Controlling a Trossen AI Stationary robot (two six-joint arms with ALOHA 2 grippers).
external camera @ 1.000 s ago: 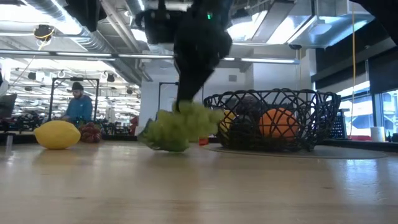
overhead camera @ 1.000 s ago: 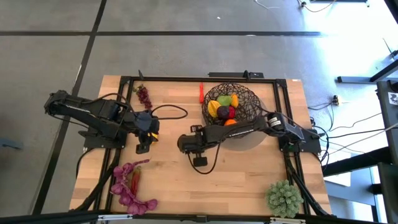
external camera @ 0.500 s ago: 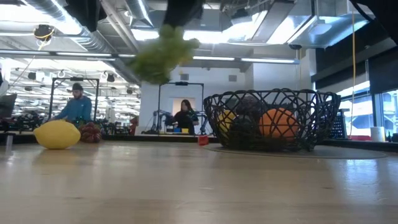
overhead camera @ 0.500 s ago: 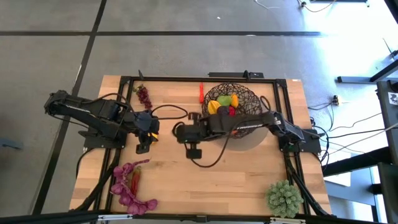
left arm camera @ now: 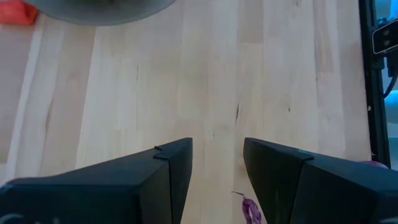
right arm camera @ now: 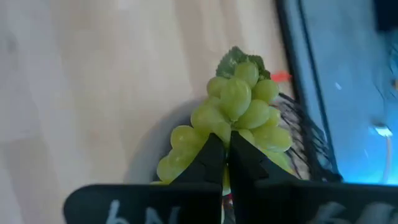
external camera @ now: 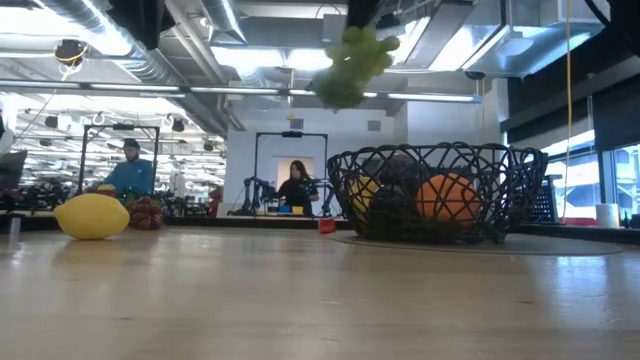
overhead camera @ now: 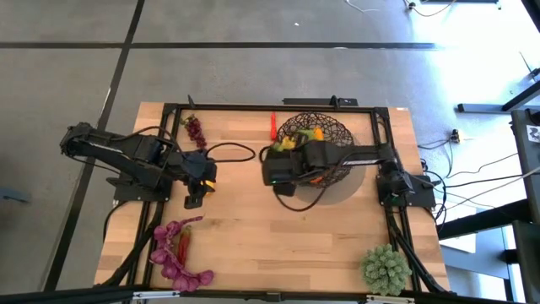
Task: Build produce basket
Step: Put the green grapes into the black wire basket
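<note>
wooden table [overhead camera: 253, 228], green grapes [external camera: 350, 62] airborne near basket [external camera: 440, 195] rim.
right gripper [right arm camera: 227, 155] clenched on the grapes; next: centre over basket, release. left gripper [left arm camera: 216, 163] parted, empty.

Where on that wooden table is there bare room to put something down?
The table is bare in the near middle, between the purple onions and the spiky plant ball. It is crowded around the basket, where the right gripper holds green grapes.
</note>
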